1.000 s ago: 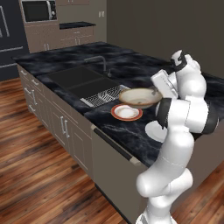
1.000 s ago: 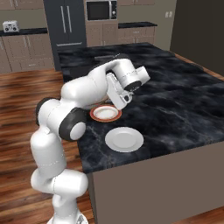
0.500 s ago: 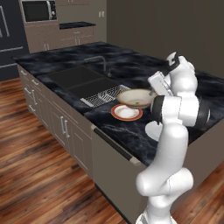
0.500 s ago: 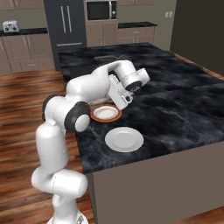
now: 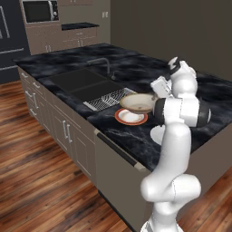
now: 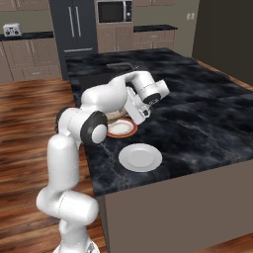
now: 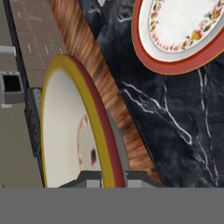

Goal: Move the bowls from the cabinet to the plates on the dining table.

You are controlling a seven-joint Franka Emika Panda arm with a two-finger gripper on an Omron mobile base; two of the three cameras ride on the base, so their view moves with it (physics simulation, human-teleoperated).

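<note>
From the left base view, the cream bowl [image 5: 138,102] sits nearly level in my grip, opening upward, its wide span running left to right above the orange-red plate [image 5: 131,117]. My gripper [image 5: 156,96] meets its right rim (my own forearm hides the fingertips here). Both are over the black marble top of the dining table [image 5: 113,131], beside the dark sink [image 5: 86,84] and its slotted drain rack [image 5: 108,99].

In the right base view, my gripper [image 6: 132,112] points down toward the orange-red plate [image 6: 121,128]; the white plate [image 6: 140,157] lies bare nearer the table's edge. Wood floor, a dark fridge [image 6: 74,24] and a microwave [image 6: 114,11] stand behind.

In the hand view, the bowl's yellow rim [image 7: 94,116] runs edge-on between my fingers, which are pinched tight on it; the orange-red plate [image 7: 179,65] lies beyond.
</note>
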